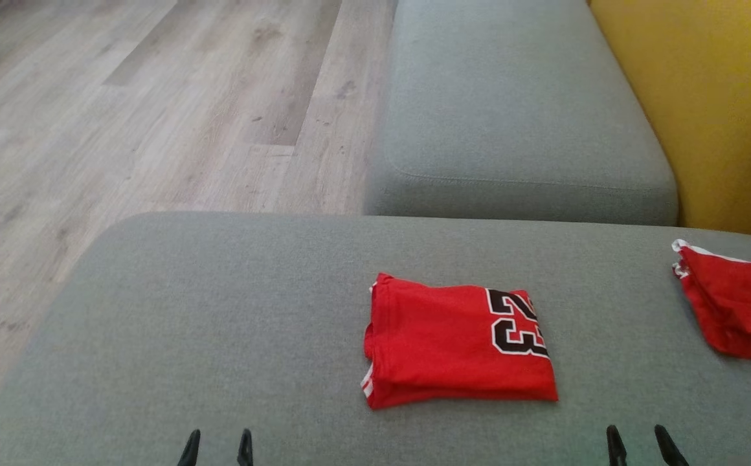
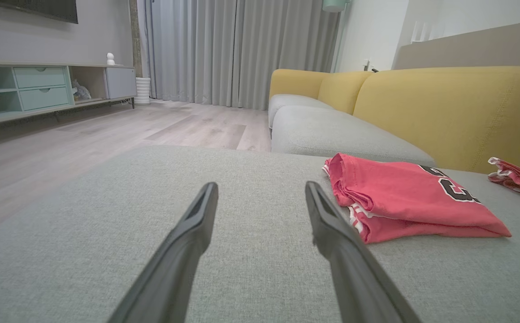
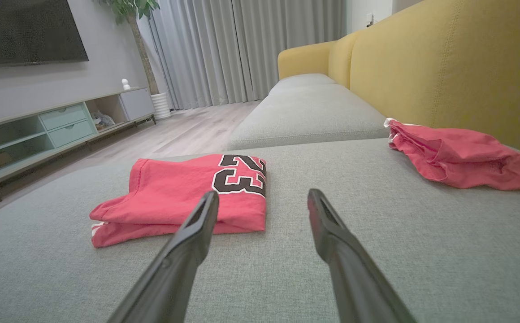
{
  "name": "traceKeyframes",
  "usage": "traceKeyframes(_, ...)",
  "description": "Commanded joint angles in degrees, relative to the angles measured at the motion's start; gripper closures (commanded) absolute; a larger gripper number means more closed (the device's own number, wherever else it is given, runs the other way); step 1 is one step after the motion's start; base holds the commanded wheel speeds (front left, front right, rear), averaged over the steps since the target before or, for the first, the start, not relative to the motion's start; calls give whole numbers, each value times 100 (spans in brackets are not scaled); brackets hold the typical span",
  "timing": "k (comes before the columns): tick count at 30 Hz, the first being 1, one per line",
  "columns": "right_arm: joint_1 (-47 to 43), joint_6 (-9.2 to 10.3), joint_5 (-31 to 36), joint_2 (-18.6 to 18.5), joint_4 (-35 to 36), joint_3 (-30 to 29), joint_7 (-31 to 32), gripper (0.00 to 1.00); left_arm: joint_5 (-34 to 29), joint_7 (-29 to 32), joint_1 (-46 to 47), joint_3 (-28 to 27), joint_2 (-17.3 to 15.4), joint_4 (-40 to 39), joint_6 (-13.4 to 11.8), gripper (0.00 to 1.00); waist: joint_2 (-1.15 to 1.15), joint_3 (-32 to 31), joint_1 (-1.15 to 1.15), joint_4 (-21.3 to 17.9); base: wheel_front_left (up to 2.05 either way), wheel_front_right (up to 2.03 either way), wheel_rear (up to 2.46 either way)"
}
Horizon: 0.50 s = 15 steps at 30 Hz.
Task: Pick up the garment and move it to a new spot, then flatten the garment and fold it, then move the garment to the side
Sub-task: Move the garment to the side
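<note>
Fingers (image 2: 184,251) on both arms stood wide open and empty; the folded garment (image 1: 459,343) lay ahead between them, nearer the right fingers (image 1: 616,448).

You have two red garments before you: one folded garment (image 1: 453,343) bearing a black number, and one crumpled garment (image 1: 738,310). You have two end effectors, the left end effector (image 1: 216,446) and the right end effector (image 1: 641,445), each with two dark fingers (image 2: 188,242). The head view gives you two grey seat cushions, the near cushion (image 1: 220,323) and the far cushion (image 1: 511,110). In the left wrist view you can count one cabinet (image 2: 120,82), its two drawers (image 2: 39,77), and one small white figure (image 2: 110,58).
</note>
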State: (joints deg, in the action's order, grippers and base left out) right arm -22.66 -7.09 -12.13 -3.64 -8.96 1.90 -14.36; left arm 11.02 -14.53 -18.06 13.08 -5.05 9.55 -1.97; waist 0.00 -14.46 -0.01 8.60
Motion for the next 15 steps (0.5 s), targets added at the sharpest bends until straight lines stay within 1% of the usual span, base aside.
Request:
traceKeyframes(1, 272, -40, 46, -62, 174, 101, -63, 0, -71, -47, 261, -241, 94, -166, 32, 0, 0, -35, 1, -53, 0, 0, 0)
traceKeyframes(15, 216, -40, 96, 11, 102, 94, -63, 0, -272, -47, 232, -396, 170, -50, 196, 0, 0, -107, 1, -91, 0, 0, 0)
